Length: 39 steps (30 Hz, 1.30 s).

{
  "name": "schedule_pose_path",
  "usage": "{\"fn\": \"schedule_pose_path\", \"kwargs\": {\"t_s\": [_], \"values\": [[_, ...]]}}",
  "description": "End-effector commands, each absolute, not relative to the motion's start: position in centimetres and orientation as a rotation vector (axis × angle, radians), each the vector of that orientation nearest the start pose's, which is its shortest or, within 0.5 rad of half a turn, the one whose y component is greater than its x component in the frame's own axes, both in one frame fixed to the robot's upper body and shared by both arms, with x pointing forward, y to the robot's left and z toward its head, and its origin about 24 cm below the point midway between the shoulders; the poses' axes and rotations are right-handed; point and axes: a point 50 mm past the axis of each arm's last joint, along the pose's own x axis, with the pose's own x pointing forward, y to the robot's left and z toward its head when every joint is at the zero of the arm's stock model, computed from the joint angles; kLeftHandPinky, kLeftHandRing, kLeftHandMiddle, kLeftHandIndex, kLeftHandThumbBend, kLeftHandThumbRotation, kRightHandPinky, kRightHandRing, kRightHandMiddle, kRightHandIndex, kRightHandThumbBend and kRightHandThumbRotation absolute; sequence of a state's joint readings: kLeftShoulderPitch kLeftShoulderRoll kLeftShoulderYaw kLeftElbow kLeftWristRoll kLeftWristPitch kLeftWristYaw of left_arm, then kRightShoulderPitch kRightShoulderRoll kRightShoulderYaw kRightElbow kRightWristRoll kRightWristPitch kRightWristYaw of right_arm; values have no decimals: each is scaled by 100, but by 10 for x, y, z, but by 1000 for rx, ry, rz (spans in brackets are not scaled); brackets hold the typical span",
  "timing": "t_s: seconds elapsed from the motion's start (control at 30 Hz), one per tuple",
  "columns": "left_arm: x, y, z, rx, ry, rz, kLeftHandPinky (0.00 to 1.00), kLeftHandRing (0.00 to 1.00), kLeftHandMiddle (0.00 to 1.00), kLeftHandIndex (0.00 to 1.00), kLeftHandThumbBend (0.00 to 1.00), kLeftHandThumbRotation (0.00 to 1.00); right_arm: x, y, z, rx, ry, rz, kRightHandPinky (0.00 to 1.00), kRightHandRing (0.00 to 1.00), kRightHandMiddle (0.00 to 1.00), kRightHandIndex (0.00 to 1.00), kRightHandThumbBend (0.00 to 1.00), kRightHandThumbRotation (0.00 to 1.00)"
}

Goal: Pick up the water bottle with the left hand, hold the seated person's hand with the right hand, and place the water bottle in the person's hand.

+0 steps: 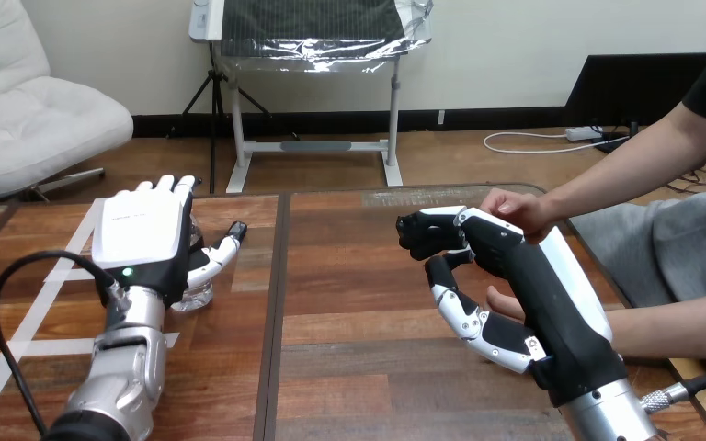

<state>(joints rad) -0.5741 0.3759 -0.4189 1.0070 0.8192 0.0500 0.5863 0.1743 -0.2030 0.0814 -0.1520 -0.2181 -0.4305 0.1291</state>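
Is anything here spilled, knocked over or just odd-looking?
Nothing stands out. The water bottle stands on the wooden table, mostly hidden by the left robot hand, with no spill around it. The person's upper hand is behind the right robot hand; nothing looks damaged.

- left hand [147,253]: blk body w/ flat wht shell [138,220] on the back, squarish, rounded corners
- green light [127,273]: small dot at the shell's lower edge, nr the wrist
- fingers [165,185] of left hand: short jointed segments, blk & wht
- thumb [219,253] of left hand: wht links w/ blk joints, blk tip
- left forearm [127,367]: silver metal, rounded, stepped rings nr the wrist, dark collar at the bottom
- right hand [515,271]: mostly glossy blk, smooth & angular
- wht cover [581,289]: long narrow panel along the right hand's back edge
- right forearm [614,418]: silver cylinder below a blk wrist cuff
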Motion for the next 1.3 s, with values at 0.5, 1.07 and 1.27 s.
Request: {"fn": "schedule_pose_path", "kwargs": {"t_s": [0.5,1.07,1.27], "values": [[323,205,8,1496,-19,121,86,89,90,89,50,100,221,-148,92,-424,-472,282,54,64,67,67,16,0],[319,203,9,1490,-43,123,85,88,89,88,49,100,221,-148,93,-422,-461,283,55,66,68,68,16,0],[316,202,9,1478,-61,121,86,88,90,88,48,100,221,-148,93,-415,-456,282,55,67,69,68,16,0]]}}
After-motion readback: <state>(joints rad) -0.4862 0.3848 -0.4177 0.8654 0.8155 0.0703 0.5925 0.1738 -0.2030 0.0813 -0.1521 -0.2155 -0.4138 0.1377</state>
